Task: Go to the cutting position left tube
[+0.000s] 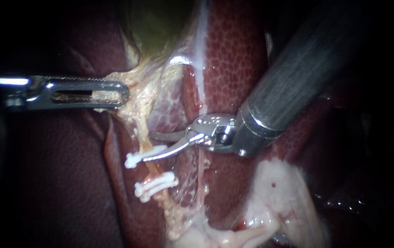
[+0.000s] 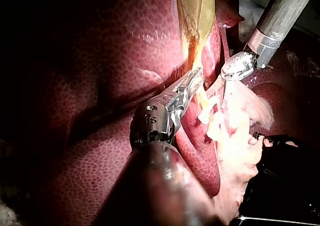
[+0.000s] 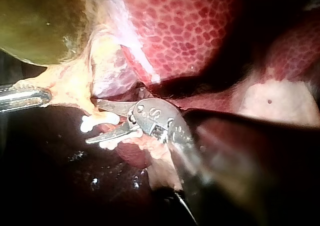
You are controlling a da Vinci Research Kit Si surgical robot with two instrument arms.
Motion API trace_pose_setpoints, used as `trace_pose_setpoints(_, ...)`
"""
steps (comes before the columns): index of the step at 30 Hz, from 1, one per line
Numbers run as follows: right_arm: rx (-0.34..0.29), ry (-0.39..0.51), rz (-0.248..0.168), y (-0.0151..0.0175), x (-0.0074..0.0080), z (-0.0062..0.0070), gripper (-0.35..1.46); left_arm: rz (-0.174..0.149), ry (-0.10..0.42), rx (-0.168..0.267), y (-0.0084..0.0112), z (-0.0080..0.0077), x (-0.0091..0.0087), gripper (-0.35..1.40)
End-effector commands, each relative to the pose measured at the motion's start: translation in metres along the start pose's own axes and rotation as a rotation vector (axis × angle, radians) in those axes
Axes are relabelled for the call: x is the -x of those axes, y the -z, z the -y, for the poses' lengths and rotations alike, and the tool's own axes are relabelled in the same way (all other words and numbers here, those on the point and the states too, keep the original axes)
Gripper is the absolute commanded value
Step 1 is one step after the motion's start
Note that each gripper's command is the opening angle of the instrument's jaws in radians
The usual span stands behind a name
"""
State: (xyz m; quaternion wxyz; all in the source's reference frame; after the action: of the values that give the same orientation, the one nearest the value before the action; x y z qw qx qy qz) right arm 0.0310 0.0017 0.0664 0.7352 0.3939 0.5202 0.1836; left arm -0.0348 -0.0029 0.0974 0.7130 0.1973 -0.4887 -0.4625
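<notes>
"Dark red liver [image 1: 233,55] takes up most of the endoscope view, doesn't it?"

"It does, mottled and wet, with the greenish-yellow gallbladder [image 1: 160,23] tucked in at the top edge."

"And the instruments?"

"The right instrument [image 1: 147,146] comes down from the upper right on a thick grey shaft. Its two thin blades stand apart with a clear gap between them and grip nothing. The left instrument [image 1: 114,94] lies level, coming in from the left. Its slotted jaws are clamped on the yellowish tissue [image 1: 137,92] just below the gallbladder."

"Where is the left tube [image 1: 142,133]?"

"It runs down from that held tissue as a thin yellow-orange strand. The open blades reach it from the right, their tips at the tube, one just above the upper clip [image 1: 135,159] and one at its lower edge. The brighter, lower blade lies along that clip; whether it touches the clip cannot be told."

"Is there another clip?"

"Yes, the lower clip [image 1: 155,183], white like the first, sits across the same tube a little further down."
</notes>
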Motion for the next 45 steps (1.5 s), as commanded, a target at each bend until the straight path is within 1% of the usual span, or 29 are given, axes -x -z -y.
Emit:
trace_pose_setpoints(1, -0.001, 0.000, 0.000, 0.0000, 0.0000, 0.0000, 1.36, 0.000, 0.000, 0.000, 0.0000, 0.0000, 0.0000, -0.35)
trace_pose_setpoints(18, -0.002, 0.000, 0.000, 0.0003, 0.0000, 0.0001, 1.36, 0.000, 0.000, 0.000, 0.0000, 0.0000, 0.0000, -0.35)
trace_pose_setpoints(22, -0.005, 0.000, 0.001, 0.0010, 0.0001, 0.0003, 1.36, 0.000, 0.000, 0.000, 0.0001, 0.0000, 0.0000, -0.35)
trace_pose_setpoints(27, -0.011, -0.003, 0.002, 0.0026, 0.0001, 0.0005, 1.36, 0.000, 0.000, 0.000, 0.0001, 0.0000, 0.0000, -0.35)
trace_pose_setpoints(32, -0.004, -0.005, -0.001, 0.0043, 0.0001, 0.0008, 1.36, -0.001, 0.001, -0.002, 0.0003, -0.0001, 0.0002, -0.35)
trace_pose_setpoints(39, -0.003, -0.004, 0.000, 0.0054, 0.0007, 0.0009, 1.36, -0.003, 0.003, -0.006, 0.0008, 0.0000, 0.0006, -0.35)
trace_pose_setpoints(45, -0.004, 0.002, 0.002, 0.0055, 0.0017, 0.0011, 1.36, -0.004, 0.003, -0.007, 0.0010, 0.0000, 0.0007, -0.35)
